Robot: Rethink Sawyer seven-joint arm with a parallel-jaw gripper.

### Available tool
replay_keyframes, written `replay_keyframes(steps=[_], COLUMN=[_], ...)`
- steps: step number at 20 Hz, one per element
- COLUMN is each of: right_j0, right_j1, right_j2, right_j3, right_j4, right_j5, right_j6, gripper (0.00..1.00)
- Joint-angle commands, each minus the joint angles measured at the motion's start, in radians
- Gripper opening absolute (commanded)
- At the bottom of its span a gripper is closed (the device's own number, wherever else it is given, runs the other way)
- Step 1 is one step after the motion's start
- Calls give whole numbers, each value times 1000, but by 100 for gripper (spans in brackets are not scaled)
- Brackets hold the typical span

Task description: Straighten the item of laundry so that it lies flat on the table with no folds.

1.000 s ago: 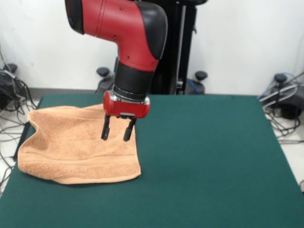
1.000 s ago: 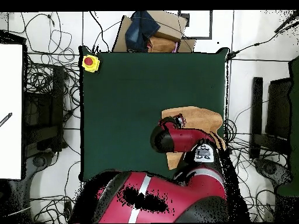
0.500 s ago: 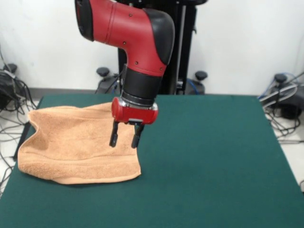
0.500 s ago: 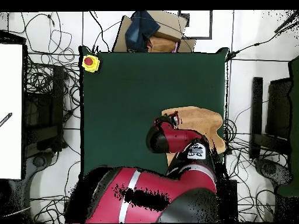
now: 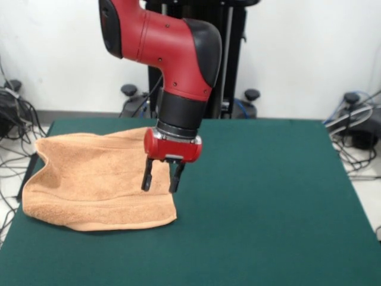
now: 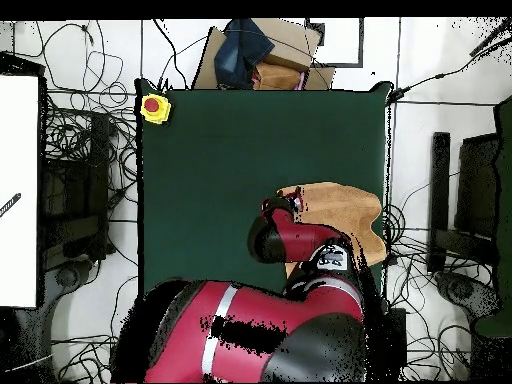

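Leftmost in the front view, the peach-orange towel (image 5: 95, 182) lies bunched on the dark green bench (image 5: 268, 202), hard against the bench's left side. Its left edge reaches the bench's left rim and seems to hang slightly past it near the far corner. The far hem rises in a soft ridge, and a shallow hollow shows in the middle, so the cloth is not flat. Its near edge is a rounded, doubled-looking fold that ends in a blunt corner at the lower right.

Just right of the towel's middle, the red and black arm (image 5: 172, 53) comes down, and its gripper (image 5: 161, 177) hangs over the towel's right edge. The two dark fingers (image 5: 146, 176) are spread apart with a clear gap between them, and nothing is between them. Whether their tips touch the cloth cannot be told.

Right of the gripper, the green top is bare all the way to the right rim and to the near edge, which gives wide room on that side.

In the overhead view, the towel (image 6: 345, 208) lies at the bench's right side, partly under the arm (image 6: 300, 240). A yellow box with a red button (image 6: 154, 106) sits at the bench's (image 6: 230, 160) upper left corner, well apart from the towel.
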Motion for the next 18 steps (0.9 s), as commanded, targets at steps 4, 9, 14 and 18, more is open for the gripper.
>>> replay_keyframes(steps=[4, 9, 14, 18], right_j0=[2, -8, -19, -25], right_j1=[64, 117, 146, 160], right_j2=[20, 18, 33, 48], right_j3=[37, 13, 5, -2], right_j4=[66, 80, 87, 95], right_j5=[-100, -163, -184, -183], right_j6=[236, 226, 219, 220], gripper=[100, 100, 100, 100])
